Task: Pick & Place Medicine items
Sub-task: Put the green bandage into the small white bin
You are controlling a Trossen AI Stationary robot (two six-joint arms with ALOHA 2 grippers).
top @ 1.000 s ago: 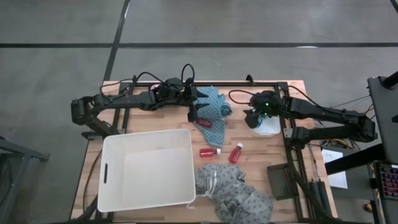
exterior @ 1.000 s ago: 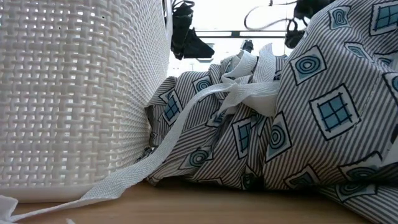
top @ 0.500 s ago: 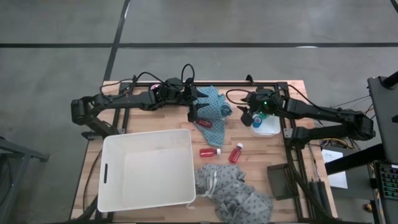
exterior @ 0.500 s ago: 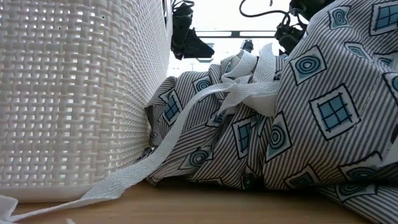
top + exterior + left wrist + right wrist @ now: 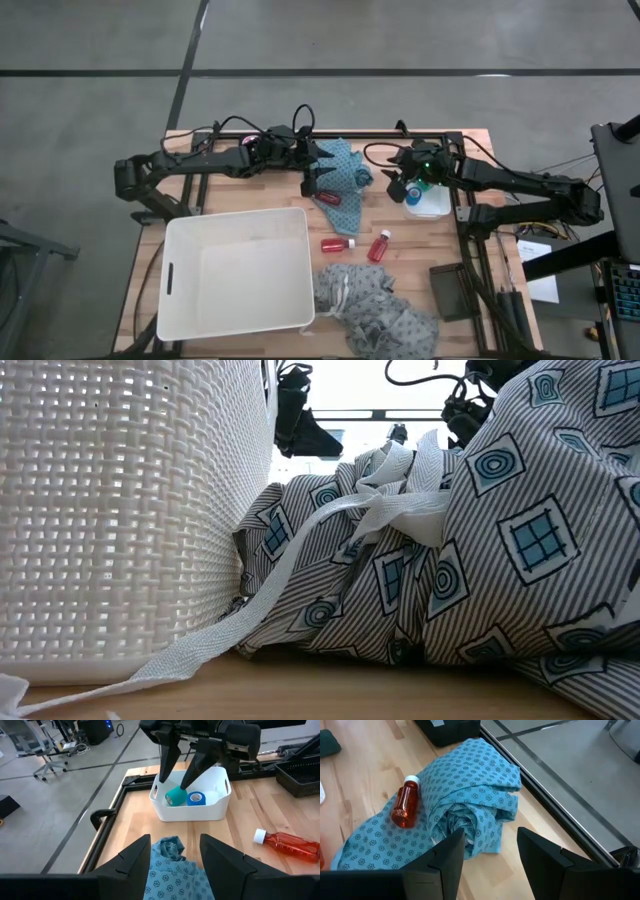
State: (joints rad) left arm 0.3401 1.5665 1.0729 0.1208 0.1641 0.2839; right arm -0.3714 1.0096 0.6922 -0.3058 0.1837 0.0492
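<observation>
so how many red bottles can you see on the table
3: one red bottle lies on the teal cloth, and two more lie on bare wood between that cloth and the patterned cloth pile, which could hide others.

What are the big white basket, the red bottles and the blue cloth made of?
The big white basket looks like moulded plastic, matt, with a woven lattice pattern on its wall. The red bottles seem to be clear red plastic, glossy, with light shining through and a white cap. The blue cloth is soft woven fabric with a small printed pattern, judging by its folds and creases.
</observation>
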